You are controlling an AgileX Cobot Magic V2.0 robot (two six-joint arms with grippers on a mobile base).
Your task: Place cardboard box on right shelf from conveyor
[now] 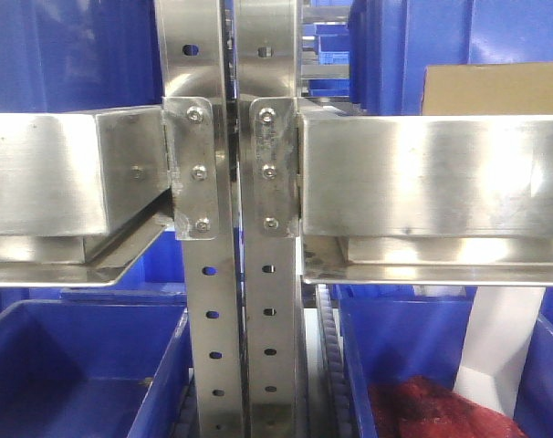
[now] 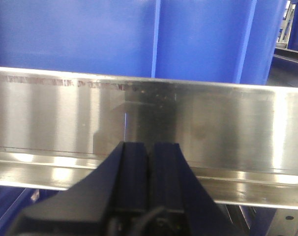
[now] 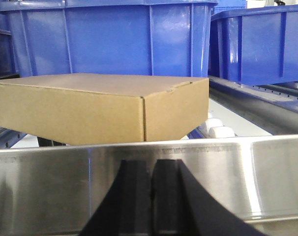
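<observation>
right gripper (image 3: pixel 151 196) closed; steel rail (image 3: pixel 227 182) fronts cardboard box (image 3: pixel 100 105), apparently.

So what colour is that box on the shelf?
Plain tan-brown cardboard box, no print; clearest in the right wrist view.

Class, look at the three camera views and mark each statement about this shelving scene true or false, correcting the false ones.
1. The plain tan cardboard box lies flat behind the shiny steel front rail of the right shelf. True.
2. The right gripper is clamped on the box. False: its dark fingers are shut together, empty, in front of the rail.
3. The left gripper is wide open. False: its fingers are closed together.
4. Large blue plastic bins stand behind the box. True.
5. A lower blue bin holds something red. True.
</observation>
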